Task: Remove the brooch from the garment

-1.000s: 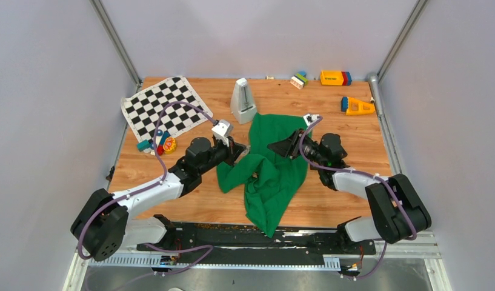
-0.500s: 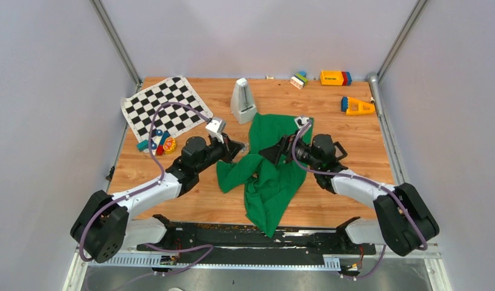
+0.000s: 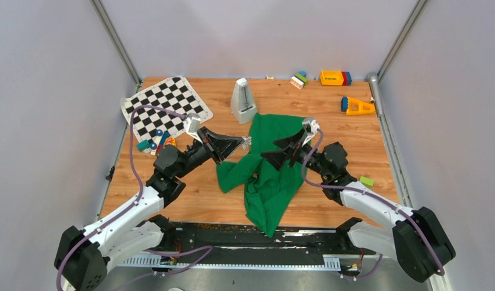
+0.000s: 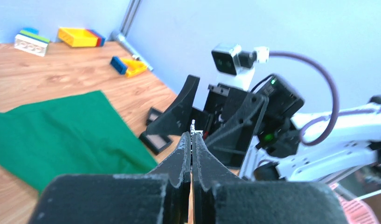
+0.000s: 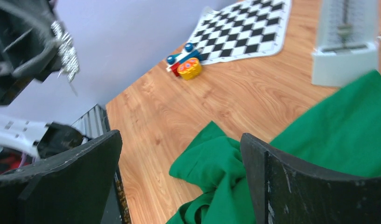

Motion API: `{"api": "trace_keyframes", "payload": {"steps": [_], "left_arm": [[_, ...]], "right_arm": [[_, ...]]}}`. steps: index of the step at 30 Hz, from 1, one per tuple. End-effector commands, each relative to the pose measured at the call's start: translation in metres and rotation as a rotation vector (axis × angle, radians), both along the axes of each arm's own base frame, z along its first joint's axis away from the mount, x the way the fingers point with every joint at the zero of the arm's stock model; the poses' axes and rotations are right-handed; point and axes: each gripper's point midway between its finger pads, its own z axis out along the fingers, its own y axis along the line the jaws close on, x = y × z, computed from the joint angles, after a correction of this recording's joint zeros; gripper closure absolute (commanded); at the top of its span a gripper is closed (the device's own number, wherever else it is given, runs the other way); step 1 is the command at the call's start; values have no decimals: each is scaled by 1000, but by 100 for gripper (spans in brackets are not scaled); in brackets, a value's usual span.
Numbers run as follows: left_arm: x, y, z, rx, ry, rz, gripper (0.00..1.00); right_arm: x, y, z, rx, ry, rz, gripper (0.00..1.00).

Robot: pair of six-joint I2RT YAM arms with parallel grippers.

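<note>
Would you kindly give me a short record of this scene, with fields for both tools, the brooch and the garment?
left tool: shut on the brooch, held up in the air
brooch: silvery, glittery, off the garment
right tool: open, empty, over the garment
garment: green, crumpled on the table

The glinting speck (image 4: 193,125) pinched in the left gripper (image 4: 192,140) is the brooch: tiny mid-frame in the left wrist view, a silvery blur upper left in the right wrist view, where the top edge crops the metronome (image 5: 347,46) and the right edge the garment (image 5: 337,126).
</note>
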Motion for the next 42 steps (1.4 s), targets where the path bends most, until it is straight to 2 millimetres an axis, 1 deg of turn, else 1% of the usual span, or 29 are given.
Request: {"api": "trace_keyframes", "payload": {"steps": [1, 3, 4, 7, 11, 17, 21, 24, 28, 32, 36, 39, 42], "left_arm": [[-8, 5, 25, -184, 155, -23, 100], [-8, 4, 23, -216, 233, -35, 100], [-6, 3, 17, -217, 260, -31, 100], [-5, 1, 13, -278, 322, -48, 100], [-4, -3, 7, -315, 351, -78, 100], [1, -7, -2, -321, 389, -72, 100], [1, -11, -3, -333, 408, -88, 100], [0, -14, -5, -336, 423, -97, 100], [-3, -19, -7, -338, 444, -120, 100], [-6, -23, -7, -335, 447, -141, 100], [-5, -23, -15, -319, 449, -128, 100], [-5, -23, -25, -307, 466, -121, 100], [-5, -23, -29, -305, 467, -118, 100]], "right_arm": [[-39, 13, 40, -15, -278, 166, 0], [-48, 17, 42, -29, -313, 195, 0], [-52, 19, 42, -32, -320, 203, 1], [-58, 24, 42, -40, -336, 227, 4], [-54, 25, 39, -51, -328, 181, 4], [-36, 24, 34, -50, -294, 84, 4], [-25, 20, 30, -52, -273, 20, 6], [-21, 19, 27, -45, -268, -4, 5], [-21, 20, 27, -27, -265, 2, 5], [-26, 23, 29, -12, -269, 29, 5], [-32, 23, 33, 6, -282, 56, 5], [-35, 24, 34, 10, -284, 67, 5], [-38, 25, 35, 15, -286, 82, 5]]}}
